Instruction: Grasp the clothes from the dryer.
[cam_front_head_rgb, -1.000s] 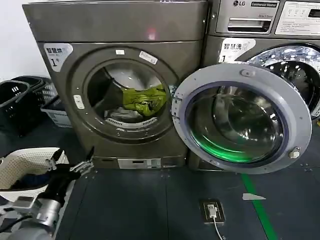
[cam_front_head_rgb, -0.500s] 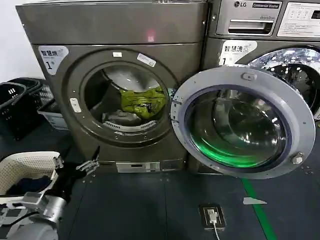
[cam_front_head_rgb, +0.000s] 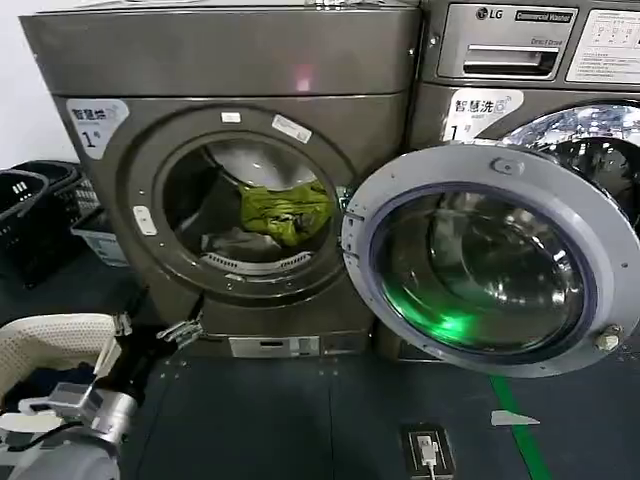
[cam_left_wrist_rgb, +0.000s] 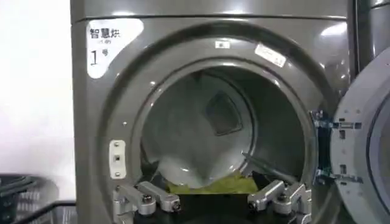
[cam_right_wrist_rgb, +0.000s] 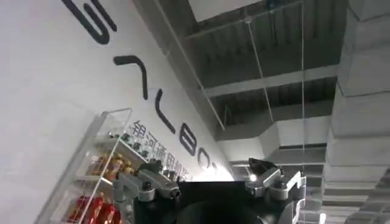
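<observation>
Hanging low before the bronze-grey front-loading dryer (cam_front_head_rgb: 220, 180), left gripper (cam_front_head_rgb: 155, 328) spread wide and empty — lined up, I'd guess, for the yellow-green-and-white clothes (cam_front_head_rgb: 275, 215) inside the drum; right gripper (cam_right_wrist_rgb: 210, 185) open, parked skyward.

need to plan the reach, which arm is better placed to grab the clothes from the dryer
Left. The left gripper is open, low before the dryer, its wrist view facing the clothes. The right gripper points at a ceiling.

The dryer (cam_front_head_rgb: 220, 60) is brushed bronze-grey metal with a dull sheen. Its door (cam_front_head_rgb: 490, 255) has a matt grey rim and glossy glass. The clothes (cam_front_head_rgb: 285, 208) are soft, crumpled cloth.
</observation>
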